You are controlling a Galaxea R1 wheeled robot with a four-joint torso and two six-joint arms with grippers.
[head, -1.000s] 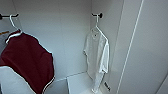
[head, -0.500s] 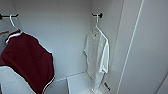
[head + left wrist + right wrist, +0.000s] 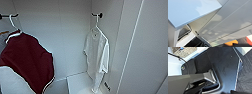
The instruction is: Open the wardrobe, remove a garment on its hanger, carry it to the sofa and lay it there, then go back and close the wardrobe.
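Note:
The wardrobe [image 3: 62, 30] stands open in front of me, its white inside walls bare. On the right of its inside, the garment [image 3: 96, 57], a plain white short-sleeved shirt, hangs on a thin white hanger [image 3: 97, 25] hooked over a dark rail end [image 3: 99, 15]. The open wardrobe door [image 3: 147, 50] is at the right of the head view, and its white panels [image 3: 233, 22] show large in the left wrist view. My right gripper [image 3: 196, 88] shows as dark parts low over the robot's base, away from the shirt.
A dark maroon top with white trim [image 3: 27, 65] hangs on its own hanger at the wardrobe's left. A white shelf [image 3: 77, 82] lies below the shirt. Dark carpet [image 3: 245, 78] and the robot's black base [image 3: 223, 65] appear in the right wrist view.

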